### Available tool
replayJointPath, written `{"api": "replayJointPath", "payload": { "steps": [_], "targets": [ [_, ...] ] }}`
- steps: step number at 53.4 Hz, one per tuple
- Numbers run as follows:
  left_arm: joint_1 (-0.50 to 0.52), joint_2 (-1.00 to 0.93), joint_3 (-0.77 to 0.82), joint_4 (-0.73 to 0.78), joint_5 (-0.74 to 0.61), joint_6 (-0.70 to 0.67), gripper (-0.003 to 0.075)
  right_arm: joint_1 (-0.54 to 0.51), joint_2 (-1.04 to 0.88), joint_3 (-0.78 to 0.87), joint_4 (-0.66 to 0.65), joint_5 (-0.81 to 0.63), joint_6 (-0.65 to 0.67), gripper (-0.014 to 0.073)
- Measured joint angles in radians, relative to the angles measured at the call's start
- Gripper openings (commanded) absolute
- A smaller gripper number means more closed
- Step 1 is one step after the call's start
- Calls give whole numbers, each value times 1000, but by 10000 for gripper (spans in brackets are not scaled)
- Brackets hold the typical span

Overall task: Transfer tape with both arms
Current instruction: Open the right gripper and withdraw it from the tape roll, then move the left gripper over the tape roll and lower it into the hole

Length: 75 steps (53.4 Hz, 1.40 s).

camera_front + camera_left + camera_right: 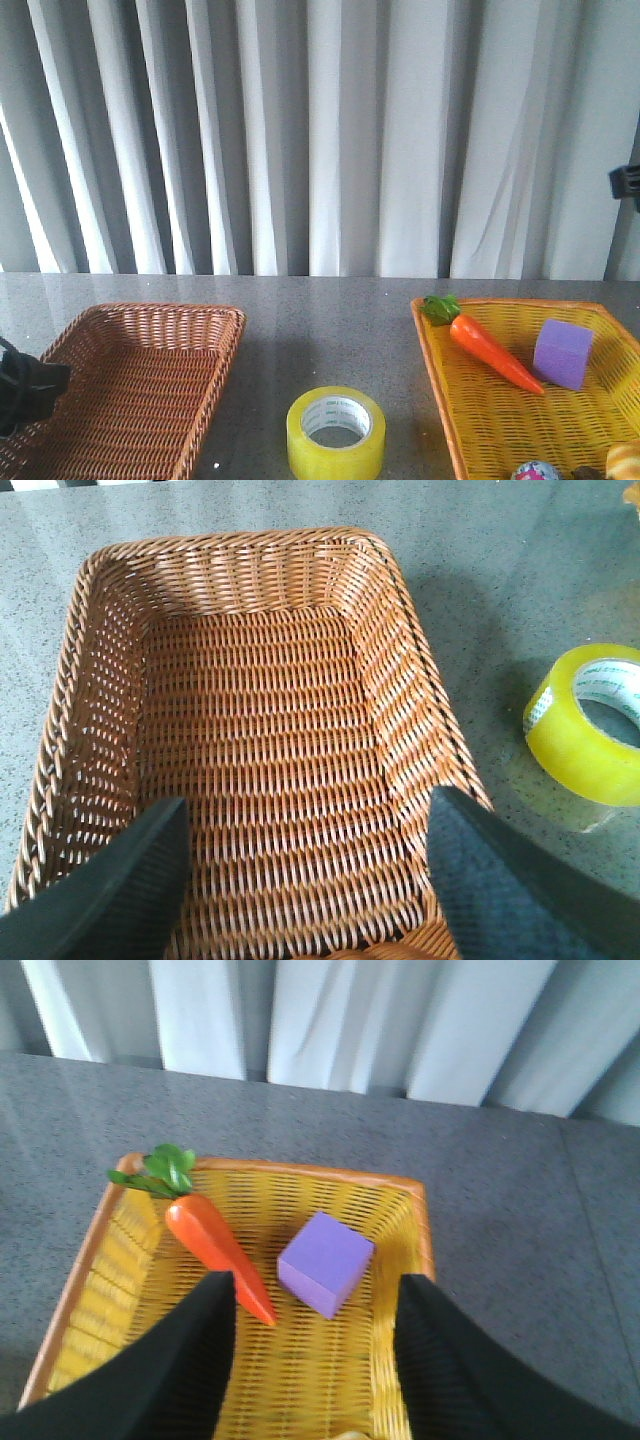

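The yellow tape roll (336, 431) stands on its flat side on the grey table between the two baskets; it also shows in the left wrist view (590, 722). My left gripper (305, 815) is open and empty above the brown wicker basket (200, 590); only a part of the left arm (25, 390) shows at the front view's left edge. My right gripper (315, 1290) is open and empty above the yellow basket (400, 1195); a bit of the right arm (628, 182) shows at the right edge.
The brown basket (215, 340) holds nothing. The yellow basket (440, 385) holds a toy carrot (490, 350), a purple block (562, 353) and other small items at its near end. White curtains hang behind the table.
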Motion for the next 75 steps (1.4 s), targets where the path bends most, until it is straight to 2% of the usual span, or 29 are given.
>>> {"api": "replayJointPath", "payload": {
  "steps": [8,15,23,35,53,64,75],
  "targets": [
    [0,0,0,-45,0,0,496,-51,-119,187,5,-68,3,-18],
    [-19,0,-1,-54,0,5,496,-54,-167,294,11,-105,24,-9],
    [-60,0,-41,-56,7,59,496,-54,-179,334,12,-123,34,-9],
    [-126,58,-260,-58,65,75,467,-54,-179,338,12,-116,34,-9],
    [-277,491,-747,-58,384,76,461,-54,-179,338,12,-116,34,-9],
    [-318,759,-938,-59,490,-4,461,-54,-179,338,12,-116,34,-9],
    [-321,935,-1044,-55,575,-50,461,-55,-179,338,12,-116,34,-9]
  ]
}}
